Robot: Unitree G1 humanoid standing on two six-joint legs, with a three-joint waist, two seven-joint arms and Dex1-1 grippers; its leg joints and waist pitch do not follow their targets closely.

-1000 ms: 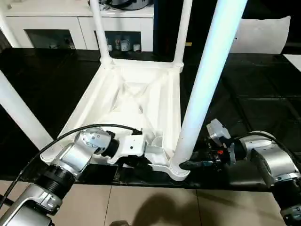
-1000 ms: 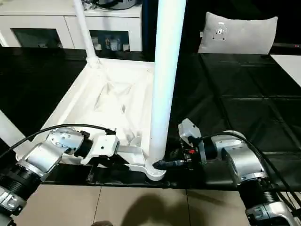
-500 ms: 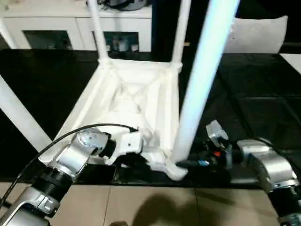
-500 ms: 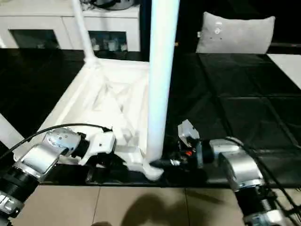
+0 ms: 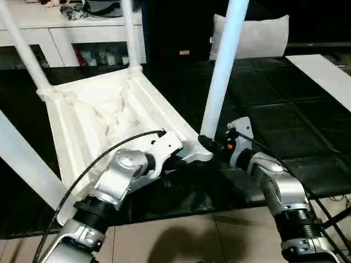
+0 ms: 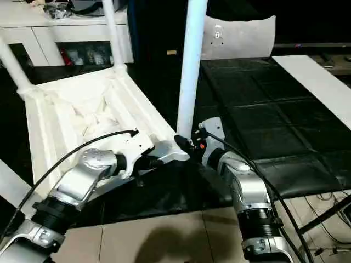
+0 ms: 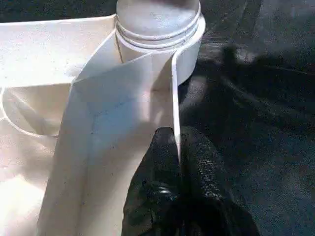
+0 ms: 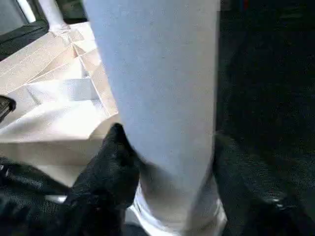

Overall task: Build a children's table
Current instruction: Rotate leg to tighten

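Since earlier frame: children's table (image 5: 104,118) swinging round on dark floor mat (image 5: 285,126), near corner now pointing toward right arm. Left tool (image 7: 175,152) pinching thin rim wall shut; right tool (image 8: 167,162) clasping leg (image 5: 222,82) near socket. Hollow plastic, judged light, stiff, slippery (grip at ribs or leg base, not mid-tube). No readable writing showing.

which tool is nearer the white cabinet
Left. The left tool pinches the tabletop rim on the near side; the right tool grips the near leg, farther off.
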